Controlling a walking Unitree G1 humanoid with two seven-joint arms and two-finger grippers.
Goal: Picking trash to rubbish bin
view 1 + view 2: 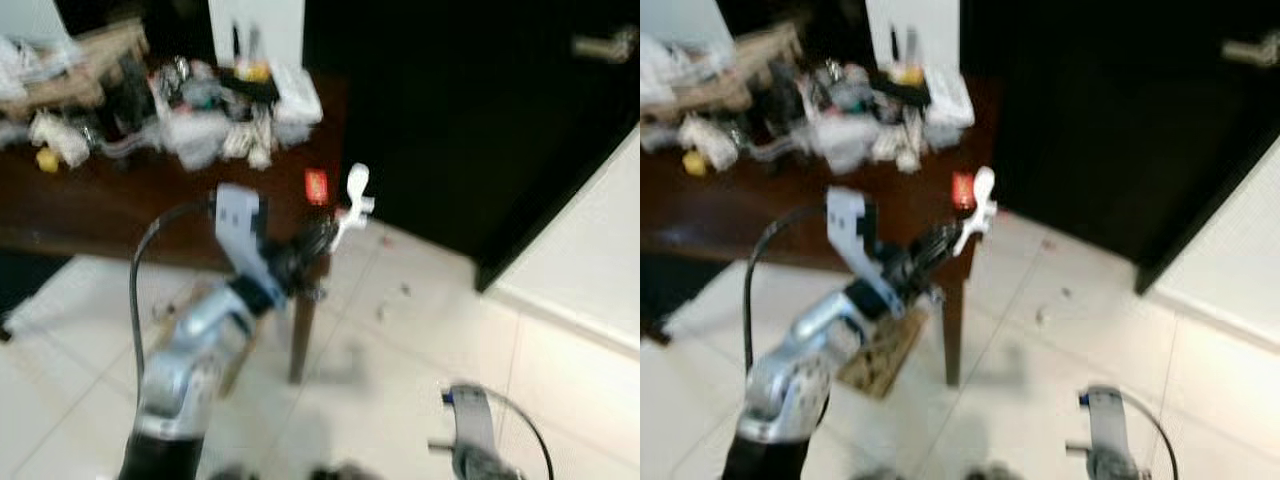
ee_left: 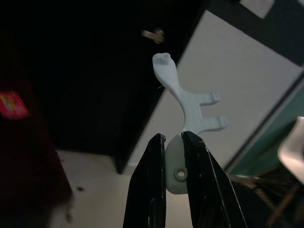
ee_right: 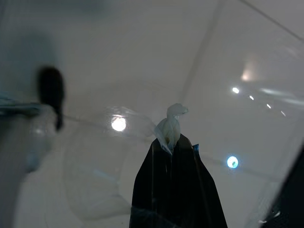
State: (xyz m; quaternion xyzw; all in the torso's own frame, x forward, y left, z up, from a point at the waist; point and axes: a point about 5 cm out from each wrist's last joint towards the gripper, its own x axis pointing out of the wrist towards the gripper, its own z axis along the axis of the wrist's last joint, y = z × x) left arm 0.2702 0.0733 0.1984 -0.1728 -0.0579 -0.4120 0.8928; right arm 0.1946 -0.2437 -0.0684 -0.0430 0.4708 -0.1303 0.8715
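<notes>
My left gripper (image 2: 173, 138) is shut on the flat end of a white forked plastic piece (image 2: 184, 97). In the eye views this raised arm holds the white piece (image 1: 353, 200) in the air past the corner of a dark wooden table (image 1: 120, 215). My right gripper (image 3: 172, 141) hangs low over the pale tiled floor, shut on the knotted neck of a clear plastic bag (image 3: 95, 161). The right arm (image 1: 470, 425) shows at the bottom right of the eye views.
The table's back is piled with clutter (image 1: 200, 110), and a small red item (image 1: 316, 185) lies near its corner. A dark door with a metal handle (image 1: 600, 45) stands ahead, a white wall (image 1: 580, 250) to the right. Small scraps (image 1: 382, 312) lie on the tiles.
</notes>
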